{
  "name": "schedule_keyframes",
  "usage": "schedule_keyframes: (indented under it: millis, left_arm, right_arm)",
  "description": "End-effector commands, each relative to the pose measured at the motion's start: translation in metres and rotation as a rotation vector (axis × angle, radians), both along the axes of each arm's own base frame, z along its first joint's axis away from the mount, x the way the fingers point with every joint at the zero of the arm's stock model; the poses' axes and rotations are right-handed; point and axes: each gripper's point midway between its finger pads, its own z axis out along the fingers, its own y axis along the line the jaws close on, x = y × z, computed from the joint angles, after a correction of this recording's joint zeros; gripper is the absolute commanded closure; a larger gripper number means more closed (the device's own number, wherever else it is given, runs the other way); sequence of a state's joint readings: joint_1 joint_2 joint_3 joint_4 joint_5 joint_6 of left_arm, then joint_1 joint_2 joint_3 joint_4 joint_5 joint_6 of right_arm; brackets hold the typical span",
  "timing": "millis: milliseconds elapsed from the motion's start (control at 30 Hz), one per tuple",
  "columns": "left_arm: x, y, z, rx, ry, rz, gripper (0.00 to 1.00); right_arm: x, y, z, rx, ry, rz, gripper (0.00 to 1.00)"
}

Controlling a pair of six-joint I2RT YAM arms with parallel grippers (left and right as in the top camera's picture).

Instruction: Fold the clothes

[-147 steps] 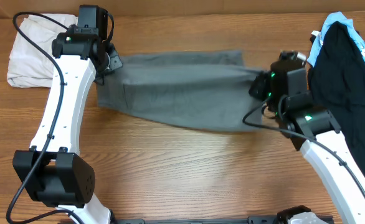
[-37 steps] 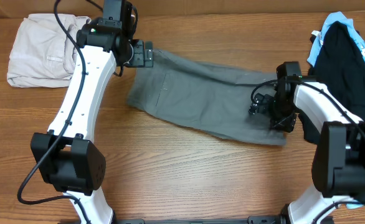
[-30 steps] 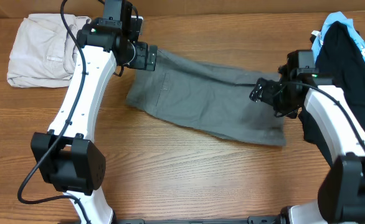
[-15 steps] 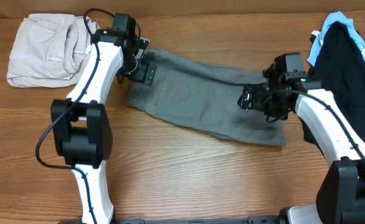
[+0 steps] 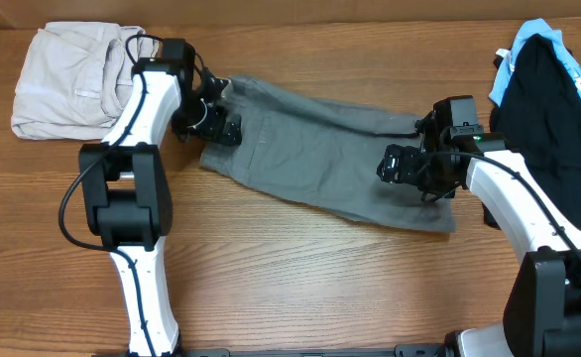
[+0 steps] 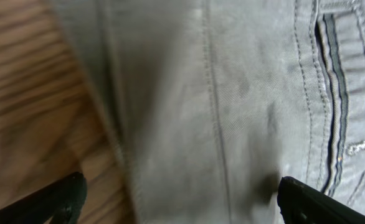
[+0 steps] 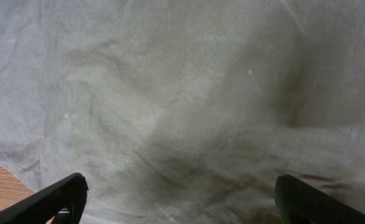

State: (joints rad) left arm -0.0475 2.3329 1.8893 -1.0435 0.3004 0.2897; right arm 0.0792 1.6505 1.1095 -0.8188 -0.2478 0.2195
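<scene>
The clothes, grey shorts (image 5: 320,159), lie spread flat across the middle of the wooden table, slanting down to the right. My left gripper (image 5: 221,127) hangs open over their left end, one fingertip above bare wood and the other above the fabric (image 6: 232,99) beside a stitched pocket seam (image 6: 329,112). My right gripper (image 5: 398,164) is open over the right end, pointing left, with only wrinkled grey cloth (image 7: 182,106) between its fingertips. Neither gripper holds anything.
A folded beige garment (image 5: 67,74) lies at the back left corner. A black garment on a light-blue one (image 5: 548,109) lies along the right edge. Bare wood (image 5: 300,278) fills the table's front half.
Both grippers have let go of the shorts, which now lie still. The left arm has swung down and to the right, toward the front, over the left end; the right gripper has shifted left over the right end.
</scene>
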Motion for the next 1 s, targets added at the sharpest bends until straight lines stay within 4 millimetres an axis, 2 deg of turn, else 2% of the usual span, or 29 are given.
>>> schedule_keyframes:
  millis: [0,67,167,333,400,467,533,733,833,967]
  left_arm:
    - [-0.007,-0.013,-0.016,-0.025,0.034,-0.043,0.0]
    - [-0.009,-0.014,-0.023,-0.021,0.054,-0.039,0.0]
    - [-0.014,-0.017,-0.034,-0.02,0.09,-0.03,0.05]
    - [-0.023,-0.027,-0.047,-0.032,0.138,-0.036,0.28]
    - [-0.024,-0.029,-0.049,-0.032,0.146,-0.029,0.44]
    - [-0.024,-0.032,-0.049,-0.031,0.148,-0.02,0.75]
    - [-0.024,-0.034,-0.049,-0.03,0.147,-0.014,0.95]
    - [-0.022,-0.032,-0.042,-0.027,0.146,0.001,0.96]
    - [-0.018,-0.029,-0.026,-0.021,0.132,0.006,0.96]
    - [-0.01,-0.023,0.009,0.019,0.098,0.009,0.96]
  right_arm:
    - [0.001,0.0,0.0,0.003,-0.01,0.006,0.0]
    - [0.001,0.0,0.0,0.003,-0.009,0.006,0.0]
    - [0.001,0.0,0.0,0.003,-0.009,0.006,0.0]
    - [0.004,0.0,0.001,0.0,-0.023,0.004,0.0]
    - [0.005,0.0,0.001,0.001,-0.027,0.005,0.0]
    - [0.005,0.0,0.001,0.001,-0.028,0.005,0.0]
    - [0.005,0.0,0.001,0.002,-0.028,0.005,0.0]
    - [0.005,0.0,0.001,0.009,-0.02,-0.02,0.01]
    - [0.006,0.001,0.002,0.016,-0.022,-0.017,0.01]
    - [0.006,0.002,0.002,0.019,-0.023,-0.016,0.01]
